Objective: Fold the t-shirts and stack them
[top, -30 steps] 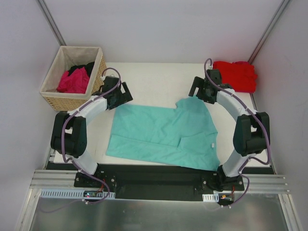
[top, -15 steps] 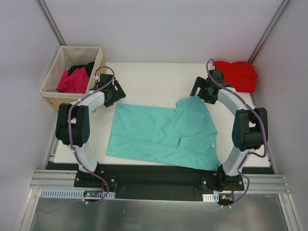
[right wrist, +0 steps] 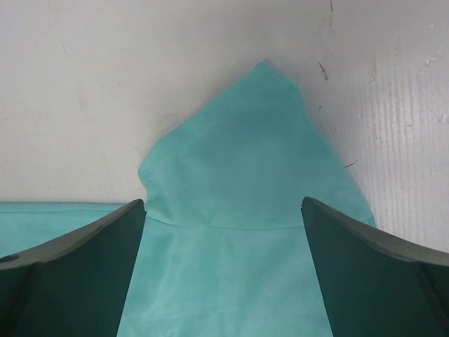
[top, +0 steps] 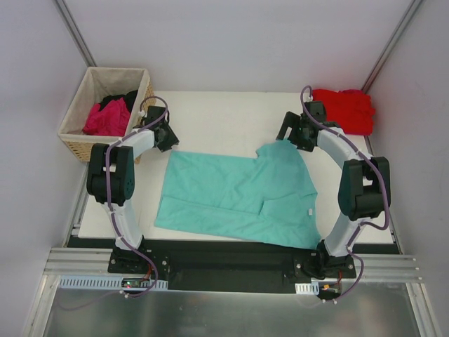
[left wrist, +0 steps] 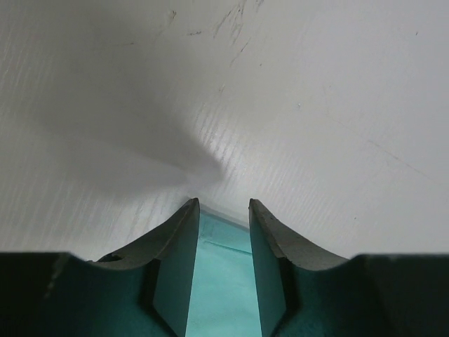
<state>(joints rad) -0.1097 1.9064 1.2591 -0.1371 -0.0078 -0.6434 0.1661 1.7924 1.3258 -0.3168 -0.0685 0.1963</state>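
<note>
A teal t-shirt (top: pixel 238 196) lies spread flat on the white table. My left gripper (top: pixel 168 139) is low at its far left corner. In the left wrist view my left gripper (left wrist: pixel 223 203) has its jaws narrowed, with a gap still between them. The teal hem (left wrist: pixel 217 281) lies flat in that gap. My right gripper (top: pixel 293 140) is at the shirt's far right sleeve. In the right wrist view my right gripper (right wrist: pixel 223 201) stands wide open astride the teal sleeve (right wrist: pixel 238 210). A red t-shirt (top: pixel 345 109) lies folded at the far right corner.
A woven basket (top: pixel 77 137) stands at the far left, just behind my left arm. It holds a magenta t-shirt (top: pixel 106 119) and a black one (top: pixel 121 100). Grey walls close in on both sides. The table's near edge meets the black rail (top: pixel 224 263).
My left arm has folded in and brought its gripper down to the teal shirt's far left corner, and its jaws have narrowed from wide open. The right gripper has barely moved.
</note>
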